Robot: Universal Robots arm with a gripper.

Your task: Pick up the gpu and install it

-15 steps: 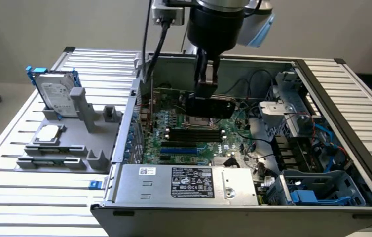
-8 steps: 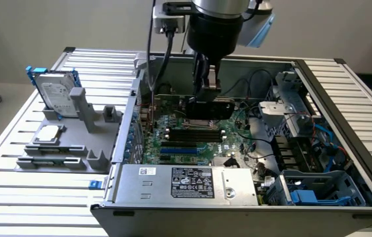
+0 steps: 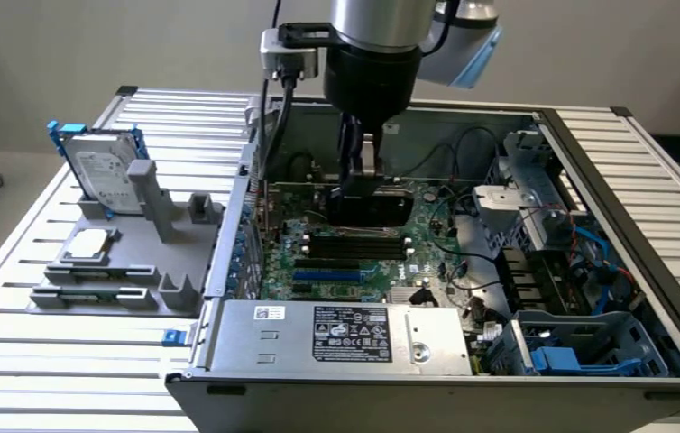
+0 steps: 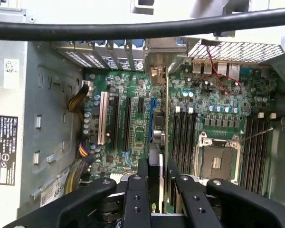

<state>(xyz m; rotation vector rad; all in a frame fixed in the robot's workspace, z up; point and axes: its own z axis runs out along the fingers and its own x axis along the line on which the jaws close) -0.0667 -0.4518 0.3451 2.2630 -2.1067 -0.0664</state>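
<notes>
**Card held on edge over the motherboard**

The gripper (image 3: 358, 185) pinches the gpu (image 3: 371, 209) between its two black fingers, one pressed to each face of the card. In the exterior view the gpu shows as a glossy black rectangular shroud with rounded corners. It hangs directly above the motherboard (image 3: 340, 262), over the row of black memory slots (image 3: 346, 244).

In the wrist view the gripper (image 4: 157, 166) clamps the gpu (image 4: 157, 135) seen edge-on. A thin green board edge runs away from the fingers (image 4: 137, 190), with the dark shroud beside it and a silver bracket end toward the rear wall of the computer case (image 4: 237, 50). The card stands upright over the motherboard (image 4: 133, 128), between its expansion slots (image 4: 115, 121) and its memory slots (image 4: 183, 137). Past the memory slots sits the open CPU socket (image 4: 216, 161). Whether the card's lower edge touches a slot cannot be told.

Writing is sparse and mostly illegible. The power supply (image 3: 340, 334), set against the motherboard's edge, carries a black label (image 3: 353, 332) of white print and symbols, with a small white sticker beside it. In the wrist view the same black label (image 4: 2, 149) shows warning triangles, but no word can be read. Outside the case wall from the motherboard, a hard drive (image 3: 105, 171) in a blue frame bears a white label, also unreadable.
</notes>
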